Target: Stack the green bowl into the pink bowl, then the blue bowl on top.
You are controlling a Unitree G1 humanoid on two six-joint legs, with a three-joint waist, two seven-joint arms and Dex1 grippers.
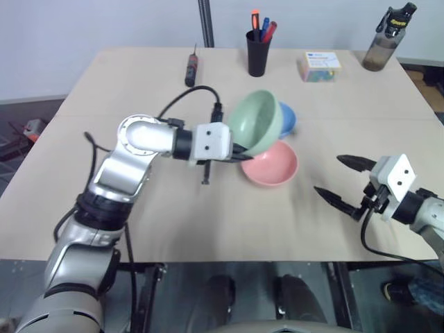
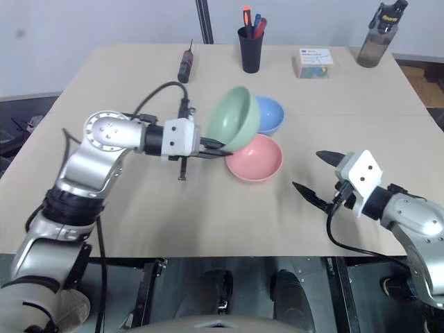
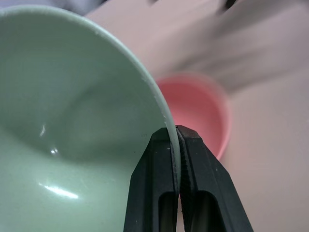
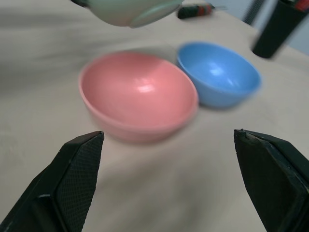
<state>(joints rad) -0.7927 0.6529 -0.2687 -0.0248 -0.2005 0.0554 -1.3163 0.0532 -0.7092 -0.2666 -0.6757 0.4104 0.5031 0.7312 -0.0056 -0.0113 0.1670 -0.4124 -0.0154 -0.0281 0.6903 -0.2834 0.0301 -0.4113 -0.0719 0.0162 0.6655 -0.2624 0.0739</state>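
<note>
Black fingers spread wide at the near right of the desk [image 1: 83,208]: that's the right gripper [image 1: 337,179], jaws fully apart, nothing between them, hovering well above the tabletop and pointing in toward the bowls. Moving in from there, the pink bowl [image 1: 270,165] sits upright on the desk, roughly at its middle, well clear of every edge. Just above its left rim hangs the green bowl [image 1: 255,123], off the surface and tipped steeply on its side, hollow facing the left edge. The left gripper [image 1: 243,154] has it: the wrist view shows both fingers pinched tight on the rim [image 3: 170,126], one inside the wall, one outside (a thin, clean pinch). Behind the green bowl, partly hidden by it, the blue bowl [image 2: 267,114] rests upright on the desk, just beside the pink one on its far side. Further back, near the far edge: a dark screwdriver [image 1: 191,69] lying flat toward the left, a black cup of pens [image 1: 258,52] at centre, a small card box [image 1: 320,66] to its right, and a dark drinking bottle [image 1: 383,40] standing at the far right corner.
</note>
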